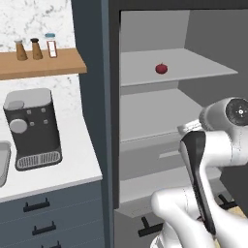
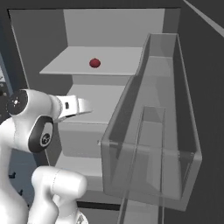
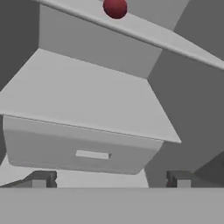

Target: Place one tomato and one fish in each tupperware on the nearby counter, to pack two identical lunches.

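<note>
Grey shelves fill an open fridge (image 2: pixel 109 94) whose door, with its clear bins, swings out beside the arm. One tomato (image 1: pixel 161 69) sits on the upper shelf (image 1: pixel 203 68), roughly in the middle of that shelf's depth and well apart from its walls. It reads as a small, glossy, dark red ball with a tiny stem mark on top; being round, it has no long axis to line up with.

In the hand view the gripper (image 3: pixel 111 178) shows its two dark fingertips standing wide apart with nothing between them, so it is open and empty. It points into the fridge at the level of the lower shelf and the drawer front beneath that shelf. Relative to the tomato, the gripper is below and nearer the fridge opening, so the reach likely calls for rising and pushing inward.

Beside the fridge, a white bench (image 1: pixel 72 169) carries a dark coffee machine (image 1: pixel 33 128).
</note>
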